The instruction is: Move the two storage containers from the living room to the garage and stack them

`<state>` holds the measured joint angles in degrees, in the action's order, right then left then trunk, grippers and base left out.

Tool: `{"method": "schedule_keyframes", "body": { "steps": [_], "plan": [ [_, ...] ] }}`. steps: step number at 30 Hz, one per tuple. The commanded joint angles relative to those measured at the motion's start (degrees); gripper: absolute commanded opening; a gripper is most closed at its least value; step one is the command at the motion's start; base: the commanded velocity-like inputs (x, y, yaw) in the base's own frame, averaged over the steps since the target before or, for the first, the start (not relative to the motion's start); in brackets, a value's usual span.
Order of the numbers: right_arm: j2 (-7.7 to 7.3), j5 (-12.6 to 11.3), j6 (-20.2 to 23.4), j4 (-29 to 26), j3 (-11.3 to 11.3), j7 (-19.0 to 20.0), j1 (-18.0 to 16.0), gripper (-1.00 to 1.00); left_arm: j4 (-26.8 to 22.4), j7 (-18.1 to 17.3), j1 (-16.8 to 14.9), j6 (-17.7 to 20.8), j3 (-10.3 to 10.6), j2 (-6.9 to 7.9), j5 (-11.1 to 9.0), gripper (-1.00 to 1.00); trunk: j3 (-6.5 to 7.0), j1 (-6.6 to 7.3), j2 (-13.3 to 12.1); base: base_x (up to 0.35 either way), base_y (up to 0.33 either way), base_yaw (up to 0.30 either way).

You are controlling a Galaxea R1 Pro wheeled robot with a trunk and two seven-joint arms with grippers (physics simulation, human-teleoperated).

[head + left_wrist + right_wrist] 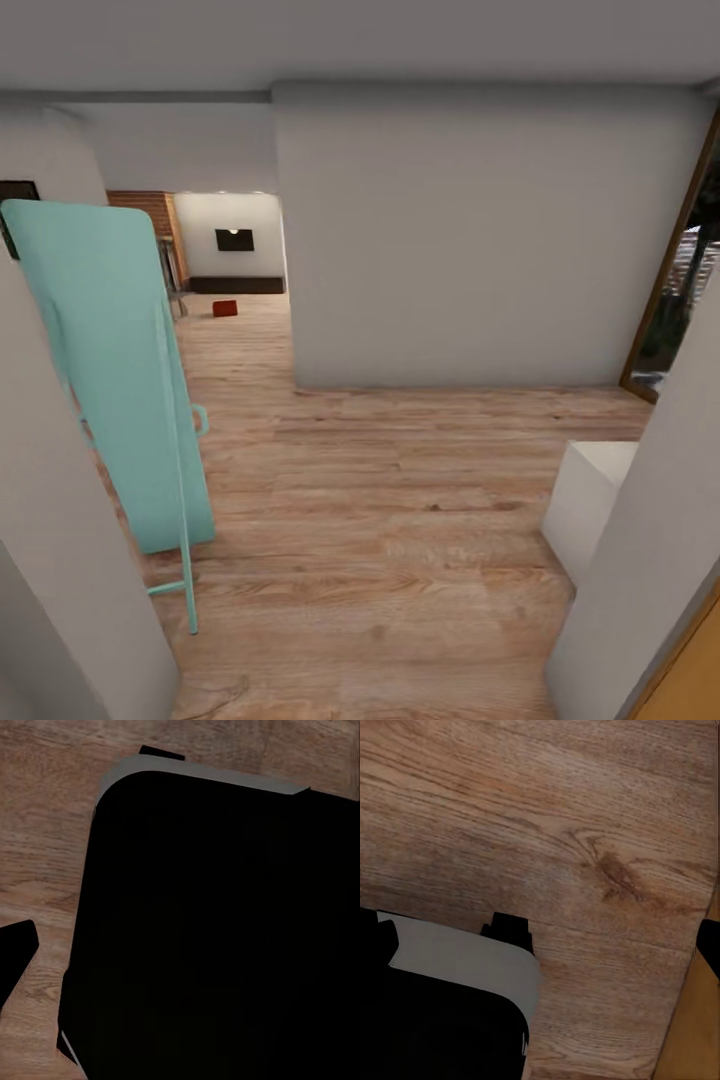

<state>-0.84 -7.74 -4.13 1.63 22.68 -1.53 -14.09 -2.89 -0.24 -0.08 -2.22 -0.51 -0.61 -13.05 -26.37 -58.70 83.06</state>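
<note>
One red bin [225, 308] sits far off on the plank floor [400, 480], probably light and stiff, best gripped by opposite rims; jaws' state cannot be told.

Open wood-plank floor [400, 500] runs up the frame's centre, then narrows into a corridor at upper left toward the far room. A leaning turquoise panel on a thin stand [120, 370] crowds the left side; a grey wall block [480, 240] shuts off centre and upper right. A white box [590, 500] and slanted wall [650, 520] pinch lower right; a small red container [225, 308] sits on the far floor, beside the corridor's line.
</note>
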Motion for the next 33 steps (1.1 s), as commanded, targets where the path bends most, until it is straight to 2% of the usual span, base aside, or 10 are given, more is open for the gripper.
{"method": "schedule_keyframes", "body": {
  "steps": [1,3,6,9,13,17,20,23,25,33],
  "plan": [
    [0.00,-0.74,-0.42,0.16,0.03,-0.01,-0.06,1.00,-0.01,-0.02,-0.01,-0.14,-0.02,-0.01,-0.34,1.00,-0.05,-0.03,0.02,0.321,0.000,0.000],
    [-0.10,-2.34,-0.94,0.14,-2.30,0.29,-0.06,1.00,-0.01,-0.02,-0.01,-0.20,-0.02,-0.07,-0.32,1.00,-0.05,-0.03,0.02,0.321,0.000,0.000],
    [-0.28,-3.92,-1.26,0.17,-3.75,0.64,-0.06,1.00,-0.01,-0.02,-0.01,-0.28,-0.06,-0.03,-0.32,1.00,-0.05,-0.03,0.02,0.321,0.000,0.000],
    [-0.34,-4.23,-1.14,0.29,-4.18,0.81,0.05,1.00,-0.01,0.00,-0.01,-0.34,-0.10,-0.01,-0.55,1.00,-0.05,-0.03,0.02,0.321,0.000,0.000],
    [-0.38,-3.94,-1.02,0.31,-4.24,0.89,2.03,1.00,-0.01,0.00,-0.01,-0.33,-0.11,-0.01,-1.38,1.00,-0.05,-0.03,0.02,0.321,0.000,0.000],
    [-0.39,-3.22,-1.03,0.31,-4.23,0.90,3.65,1.00,-0.03,0.03,-0.01,-0.34,-0.11,-0.01,-1.89,1.00,-0.05,-0.03,0.02,0.321,0.000,0.000],
    [-0.36,-1.75,-1.05,0.31,-4.18,0.96,5.02,1.00,-0.07,0.05,-0.01,-0.34,-0.11,-0.01,-2.01,1.00,-0.05,-0.03,0.02,0.321,0.000,0.000],
    [-0.33,2.32,-1.31,0.29,-4.20,0.95,6.30,1.00,-0.07,0.06,-0.01,-0.33,-0.09,-0.01,-2.06,1.00,-0.05,-0.03,0.02,0.321,0.000,0.000],
    [-0.32,3.70,-1.44,0.25,-4.25,0.85,6.50,1.00,-0.04,0.06,-0.01,-0.33,-0.10,-0.03,-2.07,1.00,-0.05,-0.03,0.02,0.321,0.000,0.000],
    [-0.31,4.62,-1.45,0.22,-4.28,0.76,6.63,1.00,-0.01,0.06,-0.01,-0.32,-0.03,-0.09,-2.07,1.00,-0.05,-0.03,0.02,0.321,0.000,0.000]
  ]
}}
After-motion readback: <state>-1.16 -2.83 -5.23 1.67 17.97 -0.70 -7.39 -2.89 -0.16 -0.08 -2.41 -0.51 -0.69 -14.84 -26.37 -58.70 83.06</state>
